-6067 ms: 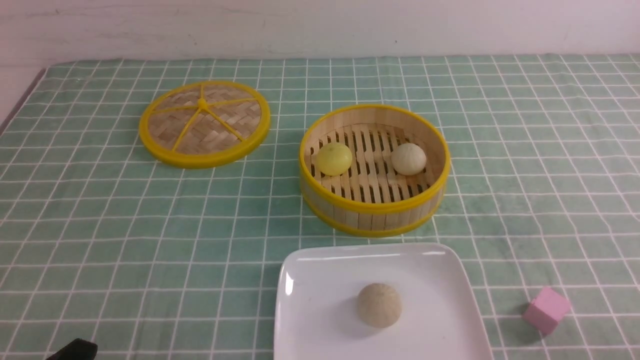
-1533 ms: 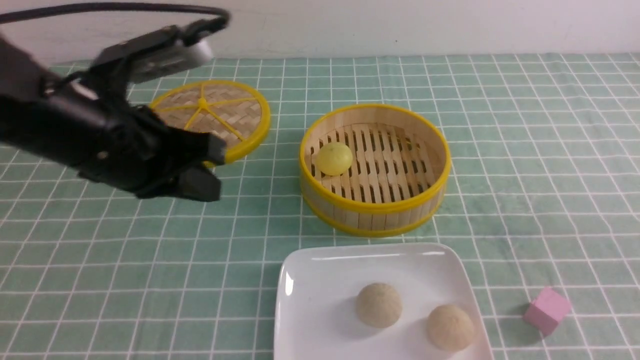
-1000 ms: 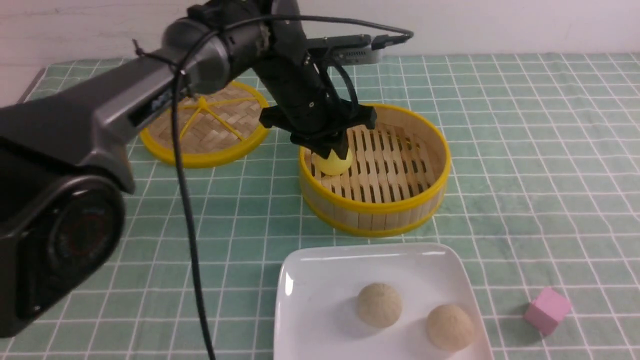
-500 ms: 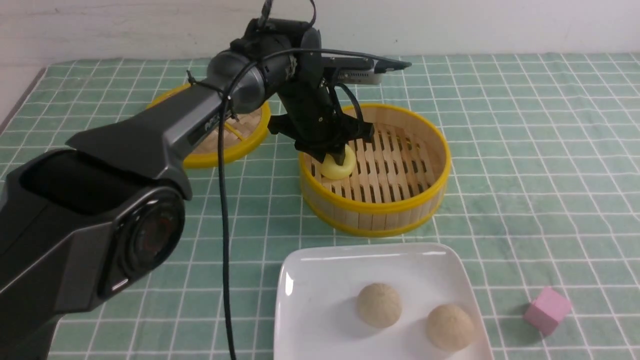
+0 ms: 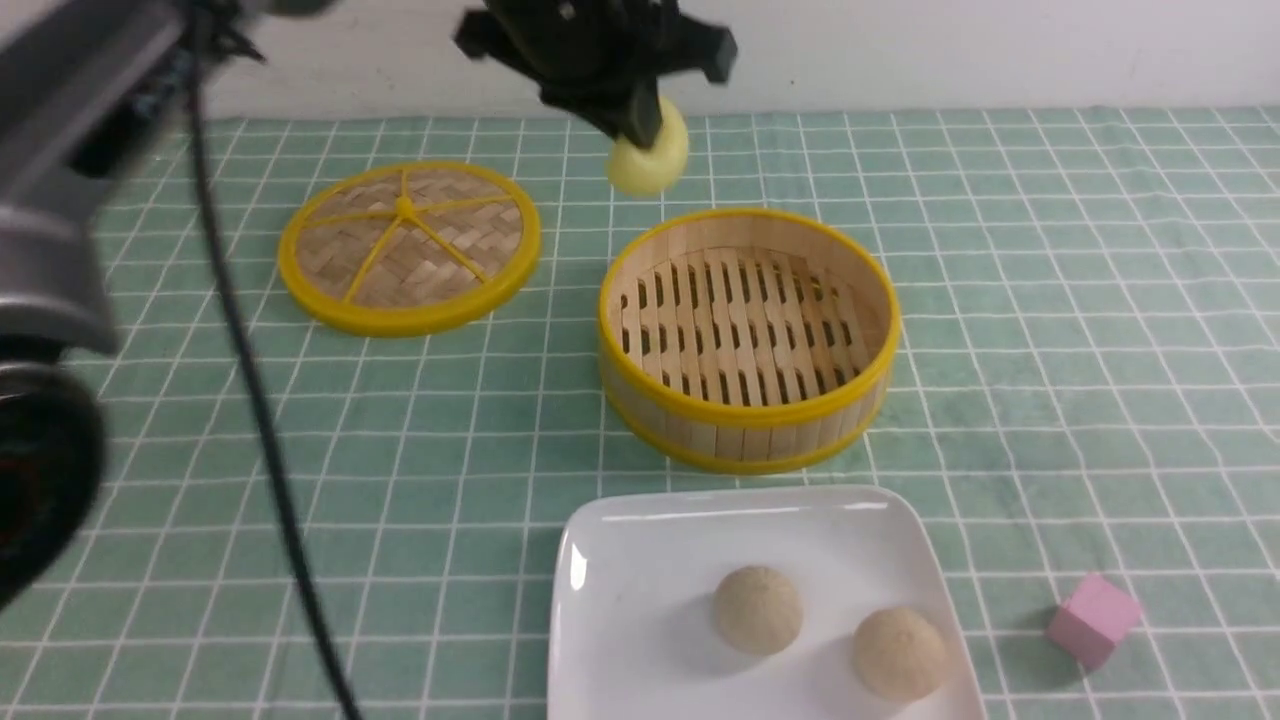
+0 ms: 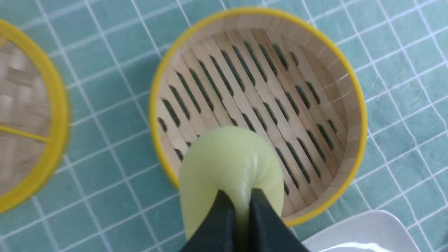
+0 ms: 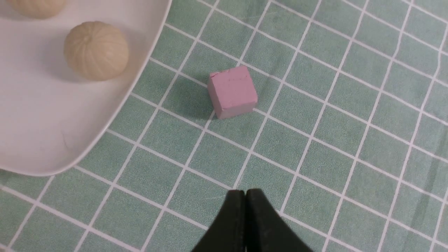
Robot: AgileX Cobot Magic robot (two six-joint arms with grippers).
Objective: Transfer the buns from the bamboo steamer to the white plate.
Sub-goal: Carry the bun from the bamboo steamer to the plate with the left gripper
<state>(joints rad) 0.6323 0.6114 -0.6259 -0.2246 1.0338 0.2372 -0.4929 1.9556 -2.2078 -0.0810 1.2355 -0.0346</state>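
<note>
At the far left lies the flat woven lid. Next, the left gripper hangs high above the cloth, pinched hard on the pale yellow bun, which I judge to be the carry step. Below it, the bamboo steamer sits empty. The next move calls for swinging to the white plate and lowering onto bare glaze beside the grey-tan bun and the cream bun — then a gentle release. Rightmost, the right gripper, jaws together on nothing, hovers near a pink cube. No writing or label is legible anywhere.
</note>
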